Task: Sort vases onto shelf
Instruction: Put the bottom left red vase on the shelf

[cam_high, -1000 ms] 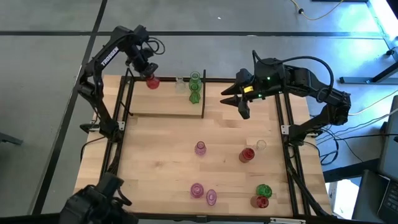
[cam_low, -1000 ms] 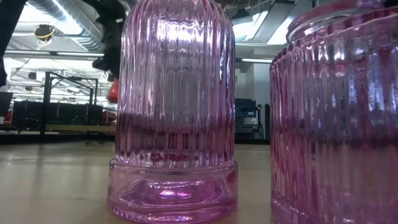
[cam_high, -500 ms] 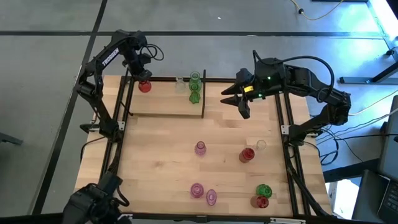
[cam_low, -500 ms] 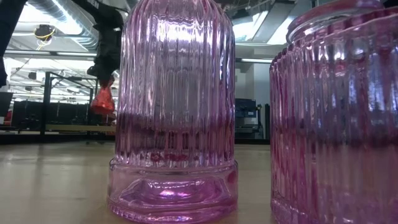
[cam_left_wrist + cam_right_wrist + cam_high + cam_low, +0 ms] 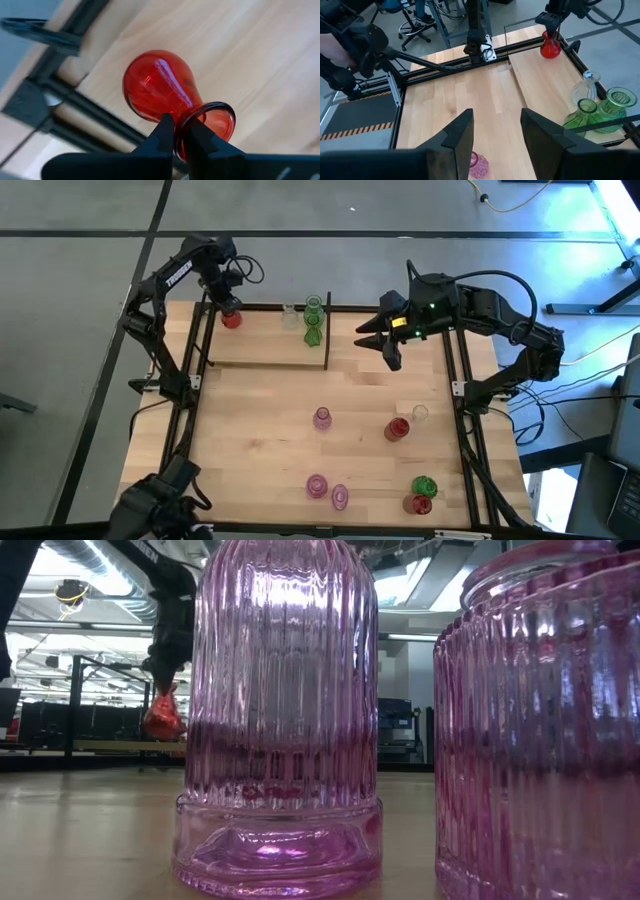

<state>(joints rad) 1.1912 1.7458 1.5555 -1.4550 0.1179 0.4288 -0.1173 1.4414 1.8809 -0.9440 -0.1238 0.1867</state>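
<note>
1. I have the left gripper [image 5: 228, 302] clamped on the rim of a red vase [image 5: 232, 319], hanging it neck-up at the far-left corner of the shelf [image 5: 262, 347].
2. Change noted: over the last second the left arm carried this vase leftward along the shelf's back edge and lowered it. In the low view it now hangs nearer the board than before.
3. My judgement: this is the set-down stage. I cannot tell whether the base touches the wood yet.
4. The right gripper [image 5: 385, 342] hovers with its fingers apart and nothing between them, just beside the shelf's right end, unmoved.
5. Count on the shelf: one clear vase [image 5: 290, 315] and two green vases [image 5: 313, 320], clustered at the far right, plus the red one in hand.
6. Count on the table [image 5: 250, 430], high view: three pink, two red, one green, one clear. Seven remain to sort.
</note>
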